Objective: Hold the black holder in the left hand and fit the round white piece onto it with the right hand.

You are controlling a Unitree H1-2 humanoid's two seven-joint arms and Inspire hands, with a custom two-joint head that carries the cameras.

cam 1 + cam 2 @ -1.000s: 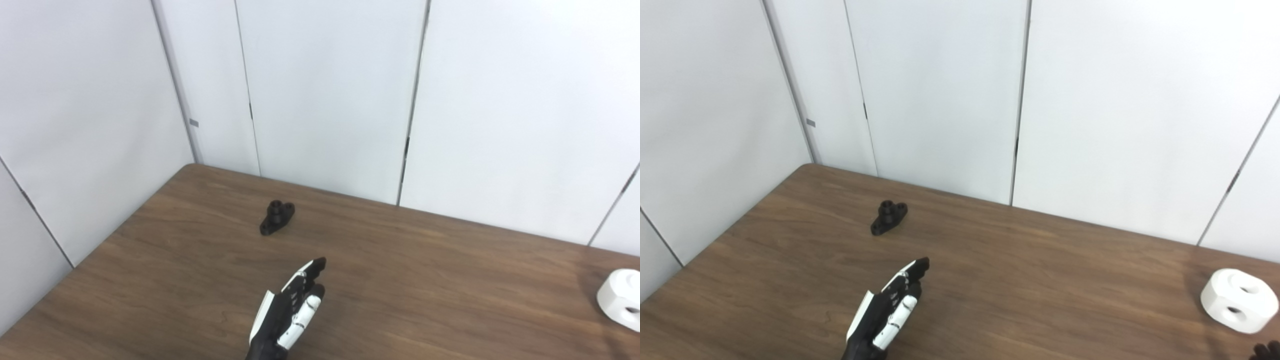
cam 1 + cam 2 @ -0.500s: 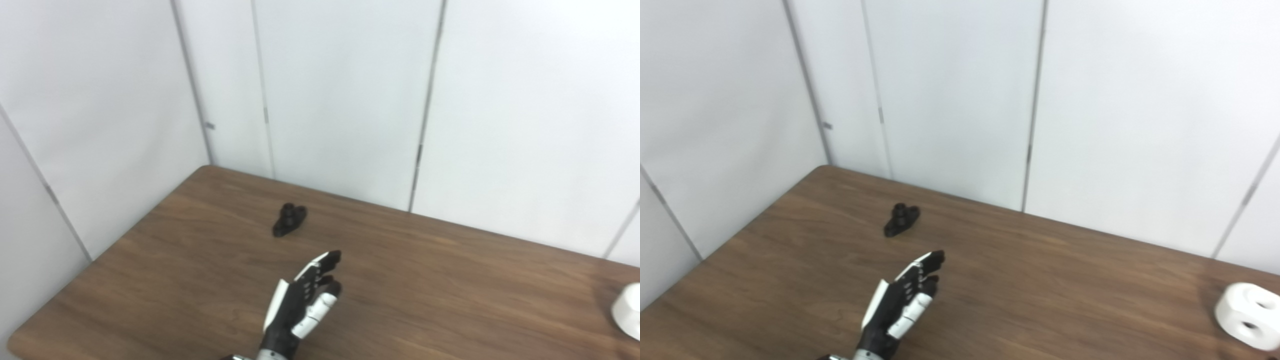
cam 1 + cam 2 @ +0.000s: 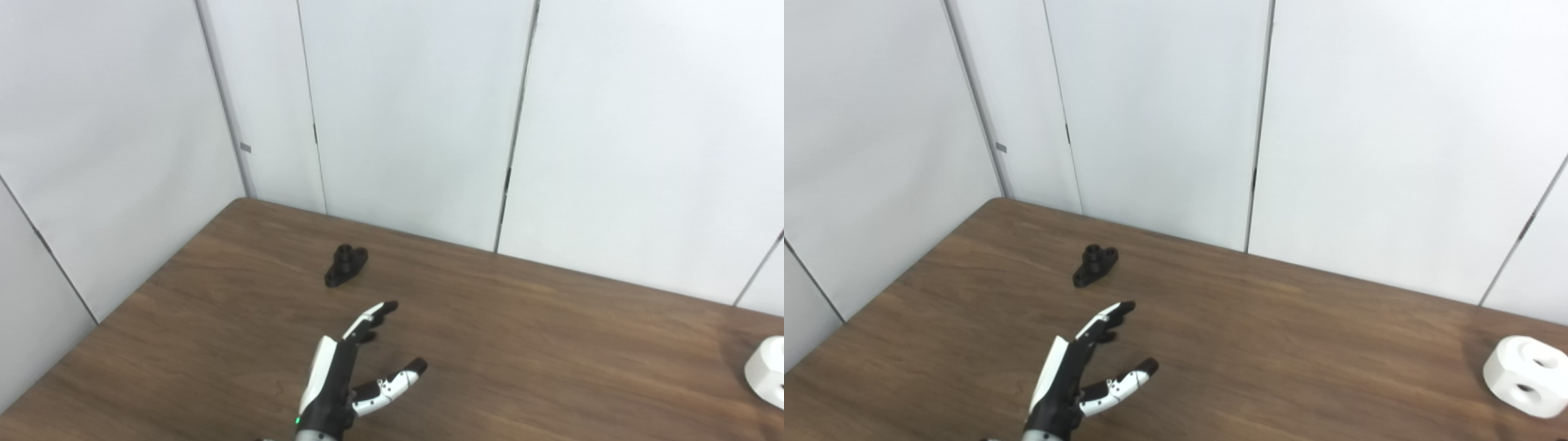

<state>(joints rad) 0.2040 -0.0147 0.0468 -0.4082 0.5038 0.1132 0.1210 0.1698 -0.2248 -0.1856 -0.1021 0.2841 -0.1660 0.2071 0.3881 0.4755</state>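
Thumb swings wide now, so the left robot hand (image 3: 1078, 373) is spread and empty, short of the black holder (image 3: 1096, 265) lying on the desk (image 3: 1274, 343). Risk: fingertips nudge it away. Round white piece (image 3: 1524, 376) waits far right.

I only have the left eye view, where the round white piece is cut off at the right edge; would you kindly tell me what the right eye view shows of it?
Observer: There nearly all of the round white piece shows. It is a chunky rounded block resting on the table, just inside the picture's right edge.
Operator: Thank you. Does it have any openings?
Observer: Yes, two round holes show: one in its top face and one in the side facing the camera.
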